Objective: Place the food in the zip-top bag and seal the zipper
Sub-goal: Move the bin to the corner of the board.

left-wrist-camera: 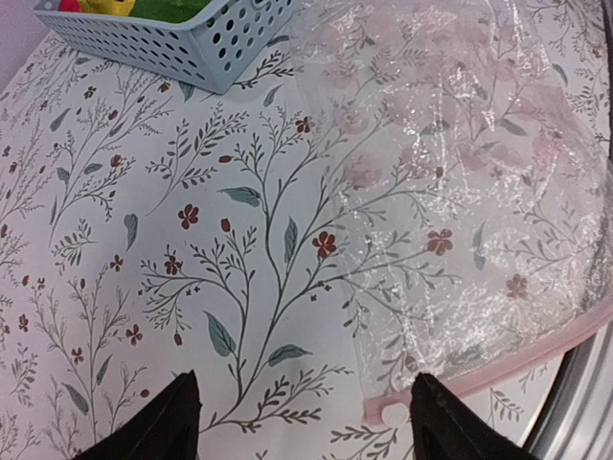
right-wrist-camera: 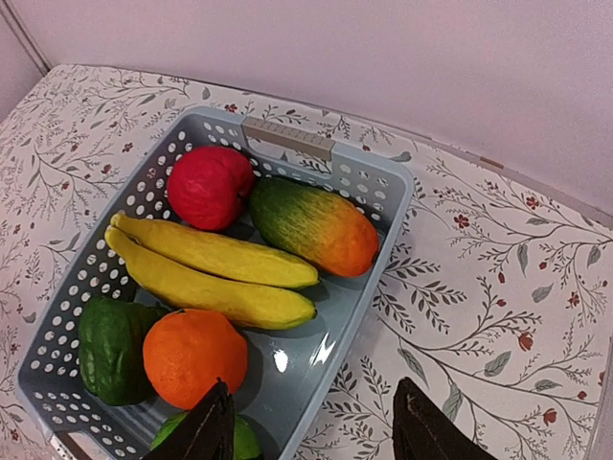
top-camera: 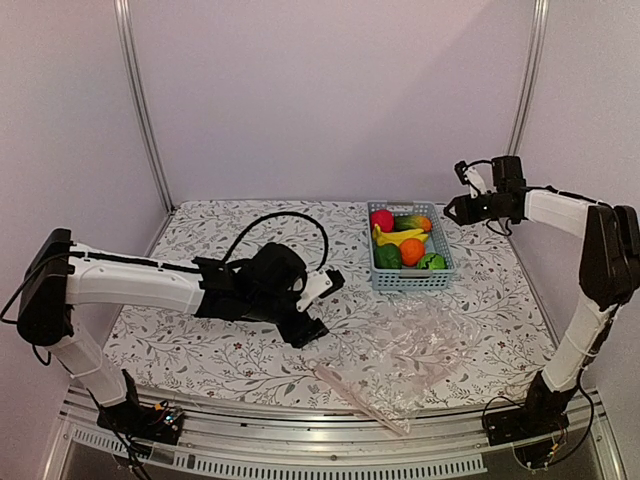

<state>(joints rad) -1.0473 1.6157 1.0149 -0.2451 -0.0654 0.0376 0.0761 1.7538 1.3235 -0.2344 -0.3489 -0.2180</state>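
Because the clear bag [top-camera: 405,350] on the surface [top-camera: 180,350] looks limp and slippery, its firmer zipper strip [left-wrist-camera: 498,369] seems the best hold; left end effector [left-wrist-camera: 302,426] and right end effector [right-wrist-camera: 311,426] both gape empty.

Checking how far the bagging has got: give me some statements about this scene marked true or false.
All the fruit lies in the blue basket. True.
The orange is inside the zip-top bag. False: it is in the basket; the bag lies flat and empty on the table.
The red apple lies beside the mango. True.
The left gripper is shut on the zipper. False: it is open over the table, holding nothing.
The right gripper grips the apple. False: it is open above the basket, empty.
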